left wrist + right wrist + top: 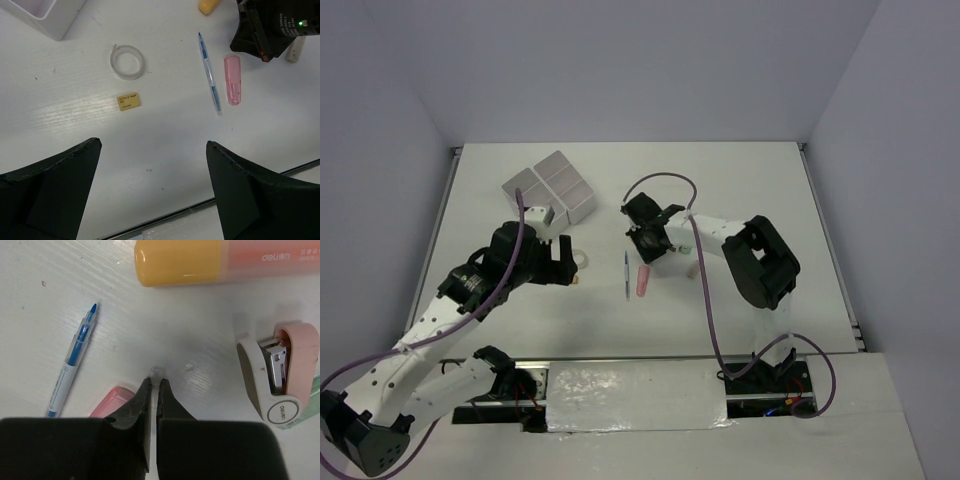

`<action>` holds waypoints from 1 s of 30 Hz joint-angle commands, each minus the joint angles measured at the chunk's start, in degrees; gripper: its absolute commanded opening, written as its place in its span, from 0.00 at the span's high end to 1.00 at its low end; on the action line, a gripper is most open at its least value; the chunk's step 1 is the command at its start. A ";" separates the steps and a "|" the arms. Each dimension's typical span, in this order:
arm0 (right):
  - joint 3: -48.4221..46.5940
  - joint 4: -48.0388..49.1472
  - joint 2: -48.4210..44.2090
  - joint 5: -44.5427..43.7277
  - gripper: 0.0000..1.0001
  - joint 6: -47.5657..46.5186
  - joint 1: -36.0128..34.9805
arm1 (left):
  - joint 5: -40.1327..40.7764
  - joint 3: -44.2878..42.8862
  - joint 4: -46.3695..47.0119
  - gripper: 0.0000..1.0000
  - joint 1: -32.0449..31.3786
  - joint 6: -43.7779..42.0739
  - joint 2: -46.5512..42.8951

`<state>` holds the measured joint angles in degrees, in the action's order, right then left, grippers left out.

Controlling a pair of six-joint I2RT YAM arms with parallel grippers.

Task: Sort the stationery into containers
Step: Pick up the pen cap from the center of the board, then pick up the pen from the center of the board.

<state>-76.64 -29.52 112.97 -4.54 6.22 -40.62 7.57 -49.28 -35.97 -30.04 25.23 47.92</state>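
The left claw (pixel 152 144) hung above the counter (pixel 750 190) with its two dark fingers (pixel 50 190) spread wide and nothing between them. Just beyond them lay a clear tape ring (pixel 127 61) and, nearer, a small tan eraser (pixel 128 101), close together but not touching. The white container block (pixel 550 190) stood farther off, at the far left of the counter; only its corner showed in the left wrist view.

To the right of the ring, a thin blue pen (pixel 209 72) and a pink marker (pixel 232 86) lay side by side, the marker on the right, both pointing roughly far to near. The right claw (pixel 154 387) hovered low just past their far ends. Its fingers were pressed almost together on a thin clear tube (pixel 155 371), possibly the end of another pen, though too little of it showed to be sure. An orange marker (pixel 225 260) lay flat on the counter beyond that claw, and a pink-and-white stapler (pixel 280 385) rested to one side, apart from both.
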 commanded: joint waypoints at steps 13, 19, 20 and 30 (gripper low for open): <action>5.09 -0.80 -24.35 -9.08 1.00 11.87 0.98 | 4.01 -6.34 8.72 0.01 -11.87 14.74 21.05; 11.77 -4.84 -40.00 -12.69 1.00 16.19 1.25 | 10.53 -11.27 11.26 0.20 -14.69 21.43 34.06; 12.39 -5.28 -42.89 -12.60 1.00 16.45 1.25 | 11.32 -11.98 11.18 0.24 -14.87 21.70 37.30; 18.54 -5.03 -55.57 -8.83 1.00 15.67 1.25 | 13.78 -22.00 7.40 0.29 -18.03 22.75 54.20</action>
<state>-58.76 -35.20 60.20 -14.68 21.63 -39.53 18.98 -68.73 -27.03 -46.83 45.78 100.68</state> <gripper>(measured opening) 0.042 0.707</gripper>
